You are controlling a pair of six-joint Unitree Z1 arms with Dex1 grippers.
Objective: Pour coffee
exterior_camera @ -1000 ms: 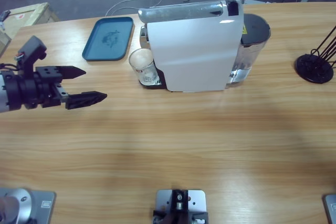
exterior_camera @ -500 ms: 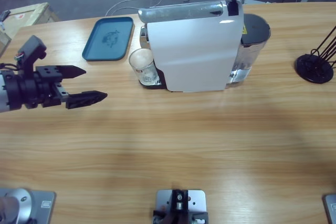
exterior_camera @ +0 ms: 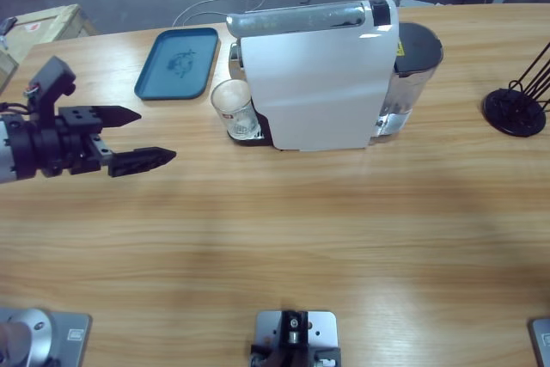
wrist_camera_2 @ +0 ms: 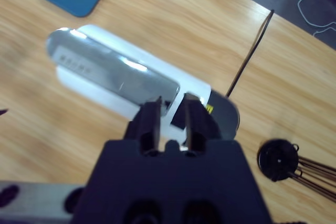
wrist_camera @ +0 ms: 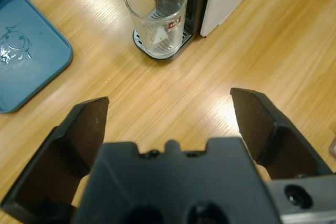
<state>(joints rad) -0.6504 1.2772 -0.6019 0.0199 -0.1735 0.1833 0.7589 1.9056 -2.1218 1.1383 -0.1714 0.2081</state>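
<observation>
On the far left of the wooden table [exterior_camera: 284, 238], the left gripper [exterior_camera: 142, 137] hangs low over the wood with its two black jaws spread wide, and it holds nothing. Next comes one blue tray [exterior_camera: 178, 62], lying flat near the back edge with nothing standing on it. Then there is one clear glass [exterior_camera: 234, 107], standing up straight on the little drip stand at the front of the one white coffee machine [exterior_camera: 318, 79]. The glass sits right under the machine's spout, touching nothing but its stand. No coffee shows in the glass; in the left wrist view it looks see-through to the bottom [wrist_camera: 156, 17], so the coffee is probably not poured yet. The glass lies straight ahead of the open jaws and a bit toward the back of the table, well apart from them. Its long side points up, so the jaws would have to close around it from the sides. The left gripper is the nearer one to the glass. The right gripper [wrist_camera_2: 172, 109] hangs high above the machine's shiny top, with its jaws almost closed and nothing between them. On the far right stands one black wire rack [exterior_camera: 518, 105].
</observation>
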